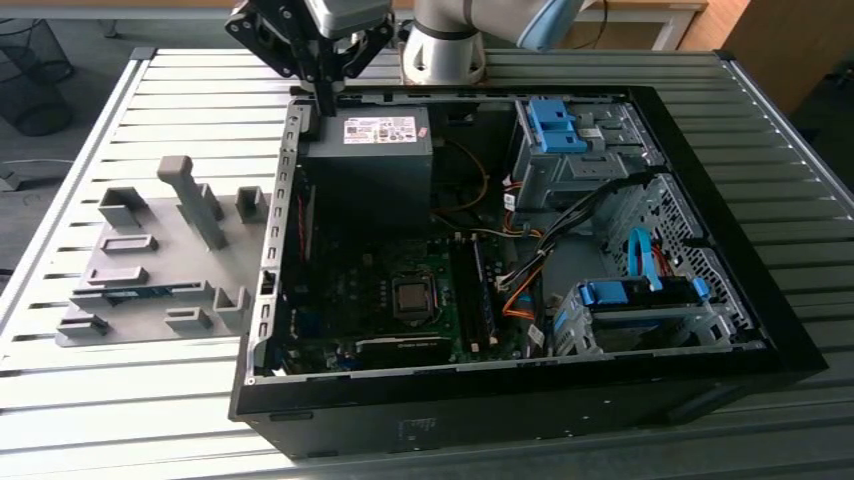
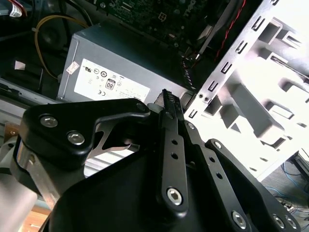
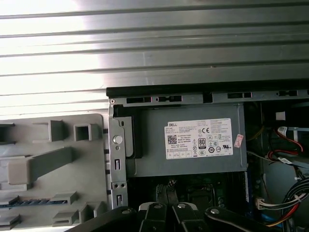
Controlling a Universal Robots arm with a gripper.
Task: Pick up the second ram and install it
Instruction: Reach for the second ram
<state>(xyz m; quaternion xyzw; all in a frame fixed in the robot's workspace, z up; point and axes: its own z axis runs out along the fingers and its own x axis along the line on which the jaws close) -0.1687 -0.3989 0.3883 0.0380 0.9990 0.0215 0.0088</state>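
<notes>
Green second ram [image 1: 138, 293] lies in grey holder [image 1: 160, 225], well apart from power supply [image 1: 367, 160]; gripper [image 2: 167, 96] above power supply, pressed together, empty. Good pick needs spread jaws squared across stick's long edges

Case [image 1: 534, 425] on table [image 1: 134, 420], holder tray [image 1: 160, 255] beside it at the exterior view's left, power supply [image 1: 367, 155] inside

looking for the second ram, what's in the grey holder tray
The second ram sits in a slot of the grey holder tray, a thin strip; slot walls hide its lower edge.
</notes>
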